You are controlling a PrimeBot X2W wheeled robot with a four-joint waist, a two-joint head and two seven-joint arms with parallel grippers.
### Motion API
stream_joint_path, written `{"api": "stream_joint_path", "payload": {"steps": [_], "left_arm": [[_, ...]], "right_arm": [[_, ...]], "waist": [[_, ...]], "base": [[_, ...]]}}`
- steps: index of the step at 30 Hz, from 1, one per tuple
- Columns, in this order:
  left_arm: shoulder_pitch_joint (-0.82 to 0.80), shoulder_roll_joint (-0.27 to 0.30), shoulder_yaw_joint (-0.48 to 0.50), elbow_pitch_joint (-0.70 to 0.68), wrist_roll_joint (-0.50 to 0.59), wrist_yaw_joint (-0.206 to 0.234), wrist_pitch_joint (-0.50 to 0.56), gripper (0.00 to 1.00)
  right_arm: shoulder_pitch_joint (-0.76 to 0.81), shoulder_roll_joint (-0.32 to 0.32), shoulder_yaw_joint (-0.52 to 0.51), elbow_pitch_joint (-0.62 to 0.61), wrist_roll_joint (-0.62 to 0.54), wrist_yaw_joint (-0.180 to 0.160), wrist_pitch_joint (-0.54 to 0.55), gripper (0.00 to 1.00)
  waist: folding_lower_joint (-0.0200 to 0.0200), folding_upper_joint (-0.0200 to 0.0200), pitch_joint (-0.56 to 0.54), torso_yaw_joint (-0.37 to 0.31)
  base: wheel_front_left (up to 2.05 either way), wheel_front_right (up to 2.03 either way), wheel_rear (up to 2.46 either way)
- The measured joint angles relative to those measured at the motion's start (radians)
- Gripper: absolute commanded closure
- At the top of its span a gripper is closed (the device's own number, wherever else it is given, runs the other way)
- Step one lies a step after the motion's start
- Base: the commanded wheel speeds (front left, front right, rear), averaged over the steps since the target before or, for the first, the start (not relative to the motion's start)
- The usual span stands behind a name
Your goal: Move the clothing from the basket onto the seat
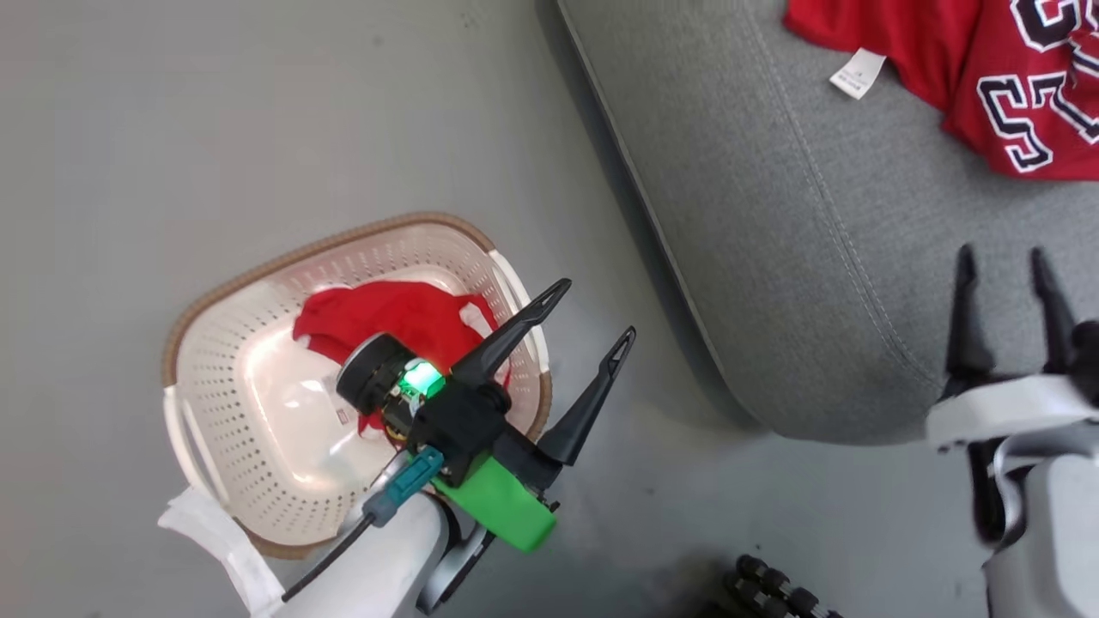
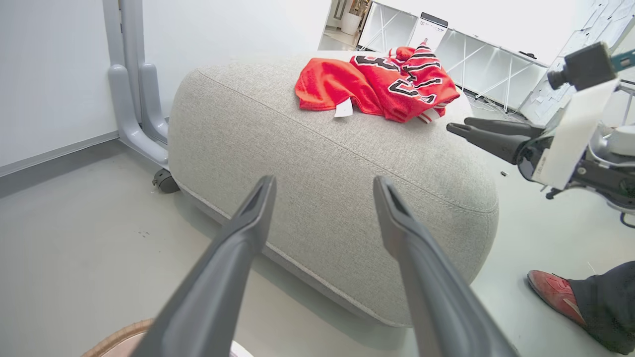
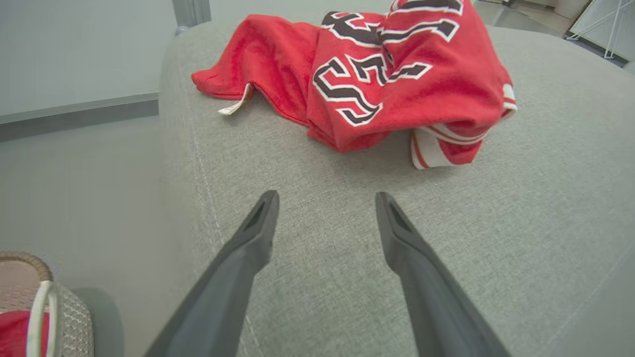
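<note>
Shorts (image 1: 391, 319) lie in the basket (image 1: 215, 369); left claw (image 1: 597, 307) and right claw (image 1: 1003, 252) both gape empty. The left should pinch a thick middle fold.

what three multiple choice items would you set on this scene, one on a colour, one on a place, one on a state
1. What colour is the rim of the basket? A blue B brown C black
2. Where does the jersey lie? A in the basket B on the seat C over the rim
3. How does the right gripper stand? A shut on the jersey B shut on the rim C open, holding nothing

Key: B, the woven-look rim is brown; B, the jersey lies crumpled on the grey seat; C, its fingers stand apart with nothing between them.
</note>
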Motion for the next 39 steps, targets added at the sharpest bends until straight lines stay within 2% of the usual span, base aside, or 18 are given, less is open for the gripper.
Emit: {"api": "stream_joint_path", "payload": {"steps": [9,16,21,29,34,39], "left_arm": [[0.156,-0.119,0.224,0.061,0.007,-0.001,-0.001,0.0],[0.264,-0.164,0.38,0.085,0.004,-0.009,-0.001,0.0],[0.344,-0.168,0.468,0.049,-0.002,-0.002,-0.001,0.0],[0.476,-0.169,0.562,-0.081,-0.002,0.053,-0.001,0.0],[0.534,-0.17,0.571,-0.174,0.041,0.087,-0.001,0.0],[0.611,-0.17,0.547,-0.196,0.1,0.103,-0.001,0.0]], "right_arm": [[0.152,0.007,0.242,-0.06,-0.005,0.0,0.0,0.0],[0.209,0.007,0.376,-0.1,0.001,0.0,0.0,0.0],[0.241,0.007,0.401,-0.145,0.021,0.0,0.0,0.0],[0.288,0.006,0.382,-0.232,0.057,0.0,0.0,0.0],[0.336,0.007,0.391,-0.257,0.058,0.0,0.0,0.0],[0.429,0.006,0.389,-0.241,0.055,0.0,0.0,0.0]], "waist": [[0.0,0.0,-0.153,0.085],[0.0,0.0,-0.272,0.181],[0.0,0.0,-0.357,0.245],[0.0,0.0,-0.497,0.32],[-0.0001,0.0,-0.561,0.344],[-0.0001,0.0,-0.614,0.35]], "base": [[0.0,0.0,0.0],[0.0,0.0,0.0],[0.0,0.0,0.0],[0.0,0.0,0.0],[0.0,0.0,0.0],[0.0,0.0,0.0]]}}
